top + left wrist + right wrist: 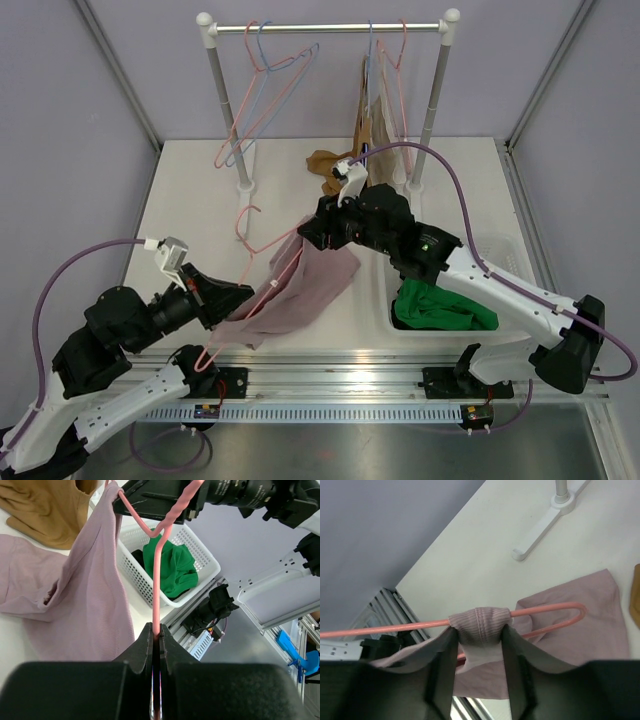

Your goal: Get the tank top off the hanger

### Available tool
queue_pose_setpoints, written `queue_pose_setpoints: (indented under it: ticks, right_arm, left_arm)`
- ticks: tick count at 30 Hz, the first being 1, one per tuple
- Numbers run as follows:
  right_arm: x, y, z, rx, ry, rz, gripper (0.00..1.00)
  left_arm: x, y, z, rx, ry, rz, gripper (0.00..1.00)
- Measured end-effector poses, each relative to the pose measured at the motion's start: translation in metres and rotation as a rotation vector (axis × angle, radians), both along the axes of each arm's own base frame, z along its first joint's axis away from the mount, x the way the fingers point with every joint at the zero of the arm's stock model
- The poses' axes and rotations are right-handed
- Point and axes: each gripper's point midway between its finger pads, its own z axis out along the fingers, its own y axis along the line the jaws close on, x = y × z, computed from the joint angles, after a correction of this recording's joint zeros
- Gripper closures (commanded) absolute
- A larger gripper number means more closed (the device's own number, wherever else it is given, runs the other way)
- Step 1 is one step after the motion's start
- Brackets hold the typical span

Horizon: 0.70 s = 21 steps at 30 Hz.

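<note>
While the pink hanger (156,580) is held above the table (190,200), we see its long axis run diagonally in the top view, from the left gripper (156,630) at the near left up to the right gripper (479,635) near the middle. The left fingers are clamped together on the wire. The one mauve tank top (300,285) hangs from the hanger, strap end high by the right gripper and body trailing down toward the near left. The right fingers press on either side of its bunched strap. We count two bare hangers (265,90) on the rack (330,28), pale garments (378,100) at its other end, and one tan garment (322,165) on the table. One white basket (202,560) holds a green garment (172,565).
</note>
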Motion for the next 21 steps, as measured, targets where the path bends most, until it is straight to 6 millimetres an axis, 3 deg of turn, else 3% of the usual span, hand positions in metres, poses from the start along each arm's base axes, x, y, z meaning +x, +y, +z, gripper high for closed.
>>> queue_pose_setpoints:
  ticks: [4, 5, 11, 21]
  right_arm:
    - [0.001, 0.000, -0.002, -0.020, -0.020, 0.008, 0.97]
    - [0.002, -0.001, -0.002, -0.025, -0.027, 0.006, 1.00]
    - [0.013, -0.011, -0.006, -0.076, -0.063, -0.058, 1.00]
    - [0.047, -0.054, -0.022, -0.291, -0.131, -0.280, 1.00]
  left_arm:
    - [-0.003, 0.003, 0.003, -0.015, -0.008, 0.001, 1.00]
    - [-0.003, 0.004, 0.003, -0.015, -0.008, 0.001, 1.00]
    - [-0.001, 0.005, -0.002, 0.004, -0.003, 0.012, 1.00]
    - [-0.003, 0.011, -0.024, 0.110, 0.015, 0.006, 1.00]
